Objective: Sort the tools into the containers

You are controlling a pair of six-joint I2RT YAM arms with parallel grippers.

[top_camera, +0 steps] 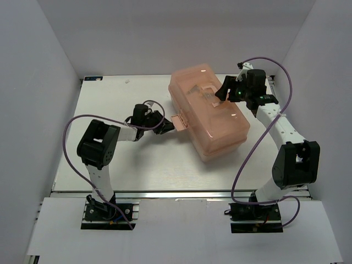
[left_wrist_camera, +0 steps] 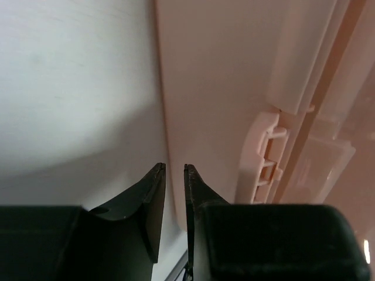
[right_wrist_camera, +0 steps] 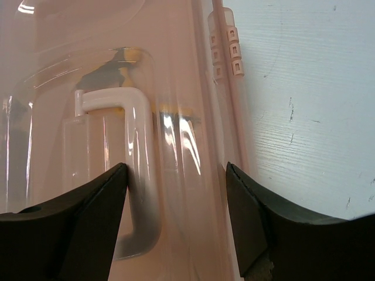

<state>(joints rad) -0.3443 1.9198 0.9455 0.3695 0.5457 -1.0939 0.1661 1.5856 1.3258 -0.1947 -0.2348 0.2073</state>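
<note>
One translucent salmon-pink plastic toolbox (top_camera: 214, 126) lies closed, right of centre on the white table (top_camera: 137, 165). Yellow and dark tool shapes (right_wrist_camera: 126, 58) blur through its lid; their count cannot be told. Of two arms, the left gripper (top_camera: 169, 125) reaches rightward, fingers narrow, at the latch flap (top_camera: 180, 120). The right gripper (right_wrist_camera: 176, 170), spread wide, holds the lid's side by the pale handle (right_wrist_camera: 140, 146).

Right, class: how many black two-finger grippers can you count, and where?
2. The left gripper is at the latch flap of the translucent salmon-pink plastic toolbox; the right gripper holds the side of its lid, by the pale curved handle. None hidden.
</note>
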